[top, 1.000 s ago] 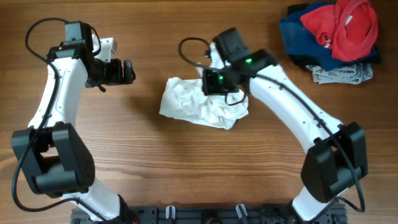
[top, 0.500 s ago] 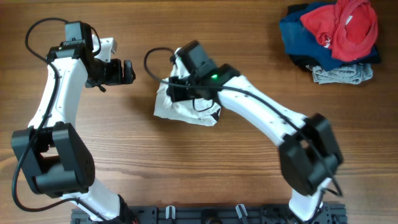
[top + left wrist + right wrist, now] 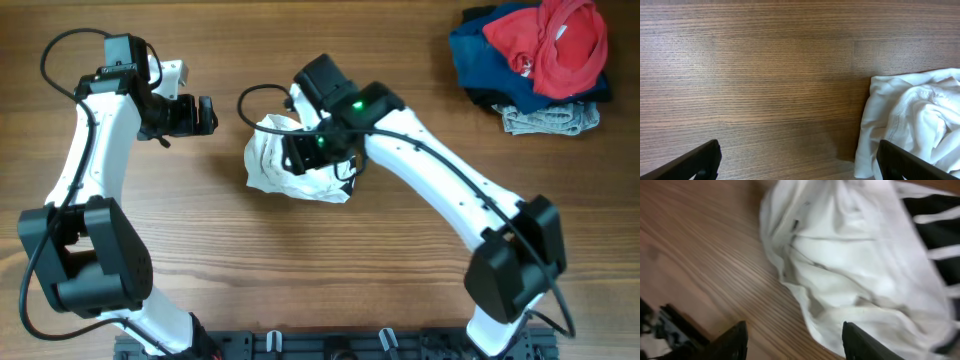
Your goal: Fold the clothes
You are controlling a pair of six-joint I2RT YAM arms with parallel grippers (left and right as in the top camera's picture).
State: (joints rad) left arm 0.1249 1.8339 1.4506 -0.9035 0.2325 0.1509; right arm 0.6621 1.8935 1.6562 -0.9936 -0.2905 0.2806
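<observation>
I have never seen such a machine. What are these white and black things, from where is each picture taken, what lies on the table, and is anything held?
They are two robot arms at a wooden table. One picture looks down from above; the other two come from a camera on each wrist, showing its own fingers. A crumpled white T-shirt lies in the middle; a pile of red, navy and grey garments lies in a corner. The left gripper is open, beside the shirt. The right gripper is open, right at the shirt. Nothing is held.
</observation>
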